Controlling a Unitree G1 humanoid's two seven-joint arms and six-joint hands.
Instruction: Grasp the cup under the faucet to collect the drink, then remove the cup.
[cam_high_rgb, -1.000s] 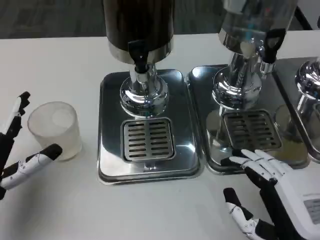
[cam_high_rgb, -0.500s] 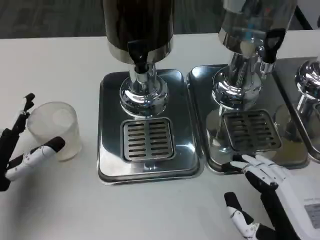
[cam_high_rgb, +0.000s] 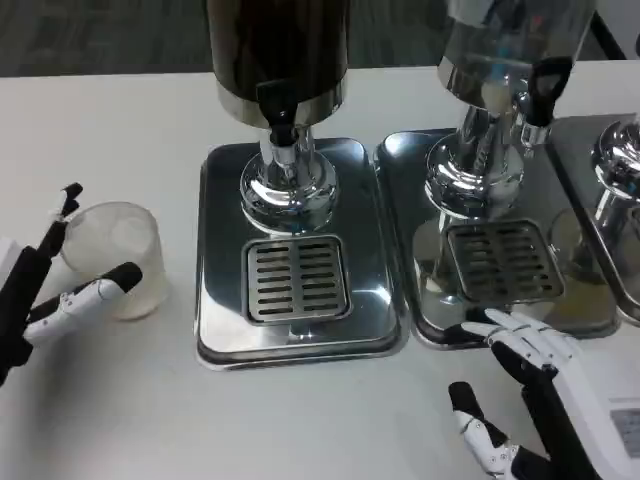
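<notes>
Head view
Cup (cam_high_rgb: 113, 258): left of the grate (cam_high_rgb: 296, 279), because unfilled.
My left hand (cam_high_rgb: 55, 290): spread around cup, not yet gripping.
My right hand (cam_high_rgb: 540, 385): spread, idle.

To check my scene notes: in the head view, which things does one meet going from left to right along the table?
Left hand → cup → dark dispenser's drip tray → second dispenser's drip tray → right hand.

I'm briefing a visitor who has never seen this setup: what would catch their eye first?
Probably the shiny dark drink dispenser at top centre, its black faucet over a slotted steel drip tray. Next, the frosted cup on the white table at left, with the left hand spread around it. The right hand rests at lower right.
</notes>
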